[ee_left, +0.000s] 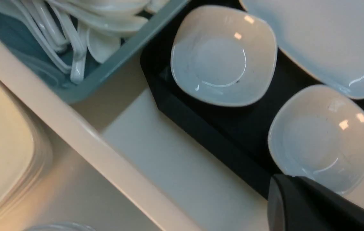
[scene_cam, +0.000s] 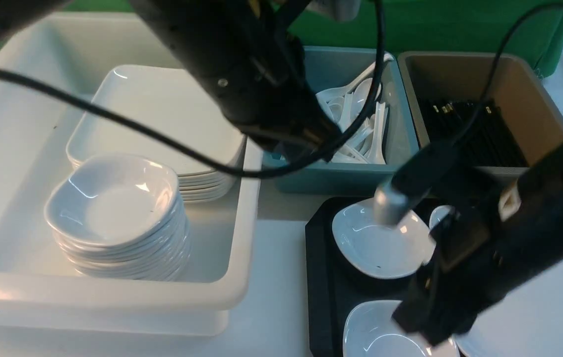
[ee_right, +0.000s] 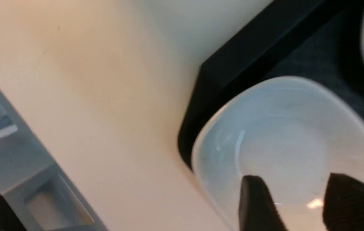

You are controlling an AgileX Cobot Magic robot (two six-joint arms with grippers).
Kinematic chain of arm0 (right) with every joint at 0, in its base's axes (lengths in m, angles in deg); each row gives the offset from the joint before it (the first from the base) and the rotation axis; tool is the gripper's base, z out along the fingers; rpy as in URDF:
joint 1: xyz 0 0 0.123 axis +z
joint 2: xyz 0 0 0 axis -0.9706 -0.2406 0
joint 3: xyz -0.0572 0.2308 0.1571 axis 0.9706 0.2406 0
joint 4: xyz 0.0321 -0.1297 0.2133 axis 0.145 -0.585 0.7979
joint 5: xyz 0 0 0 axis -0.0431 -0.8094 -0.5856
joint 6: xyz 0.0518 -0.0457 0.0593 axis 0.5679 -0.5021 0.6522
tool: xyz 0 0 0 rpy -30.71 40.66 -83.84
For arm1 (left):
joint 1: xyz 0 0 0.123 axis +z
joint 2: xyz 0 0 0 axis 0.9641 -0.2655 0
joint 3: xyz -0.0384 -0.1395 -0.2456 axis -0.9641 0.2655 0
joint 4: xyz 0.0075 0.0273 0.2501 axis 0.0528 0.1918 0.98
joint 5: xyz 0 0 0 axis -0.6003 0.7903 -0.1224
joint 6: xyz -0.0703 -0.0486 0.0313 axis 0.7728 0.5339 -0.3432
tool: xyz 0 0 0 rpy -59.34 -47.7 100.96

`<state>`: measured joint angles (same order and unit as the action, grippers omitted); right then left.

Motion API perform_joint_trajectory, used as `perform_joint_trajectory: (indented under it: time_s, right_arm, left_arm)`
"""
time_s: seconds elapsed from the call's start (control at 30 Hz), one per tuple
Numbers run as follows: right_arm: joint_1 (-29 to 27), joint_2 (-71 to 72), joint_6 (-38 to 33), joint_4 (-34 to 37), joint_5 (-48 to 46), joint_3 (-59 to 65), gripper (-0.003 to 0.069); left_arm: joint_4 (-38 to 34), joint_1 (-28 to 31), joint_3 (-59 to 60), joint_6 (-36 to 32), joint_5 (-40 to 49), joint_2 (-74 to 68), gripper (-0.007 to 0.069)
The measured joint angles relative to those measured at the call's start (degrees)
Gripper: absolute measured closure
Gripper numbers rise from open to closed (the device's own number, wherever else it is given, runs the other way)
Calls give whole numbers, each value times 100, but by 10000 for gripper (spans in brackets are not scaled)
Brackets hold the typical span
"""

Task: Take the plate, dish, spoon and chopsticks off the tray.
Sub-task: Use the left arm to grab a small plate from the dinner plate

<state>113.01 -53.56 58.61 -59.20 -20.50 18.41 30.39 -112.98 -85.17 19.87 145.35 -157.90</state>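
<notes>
The black tray (scene_cam: 320, 277) holds two small white dishes: a far dish (scene_cam: 378, 245) (ee_left: 223, 56) and a near dish (scene_cam: 373, 334) (ee_left: 323, 138) (ee_right: 284, 134). The large white plate (scene_cam: 549, 307) (ee_left: 326, 38) lies on the tray's right side. My right gripper (ee_right: 300, 205) hangs open just over the near dish, and its fingers (ee_right: 255, 202) stand apart with only the dish's hollow behind them. My left gripper (ee_left: 284, 192) shows as one dark shut mass above the front of the teal bin, holding nothing. The spoon and chopsticks are hidden or out of view on the tray.
A big white tub (scene_cam: 241, 233) at left holds stacked dishes (scene_cam: 117, 213) and stacked plates (scene_cam: 162, 114). Behind the tray stand a teal bin (scene_cam: 341, 178) of white spoons and a brown tub (scene_cam: 534, 94) of black chopsticks. The left arm (scene_cam: 241, 74) and cables hang over the bins.
</notes>
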Motion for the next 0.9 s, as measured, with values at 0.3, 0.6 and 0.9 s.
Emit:
perform_joint_trajectory:
  time_s: [0.3,0.6,0.9]
  right_arm:
    - [1287,-419,771,-1095,1219,861,205]
    - [1355,-1078,976,-1176,1825,861,198]
    - [1355,-1251,1504,-1792,2006,861,258]
  left_arm:
    - [-90,0,1583,71,-1066,942,623]
    - [-101,0,1766,212,-1129,1137,623]
    - [-101,0,1766,215,-1129,1137,623]
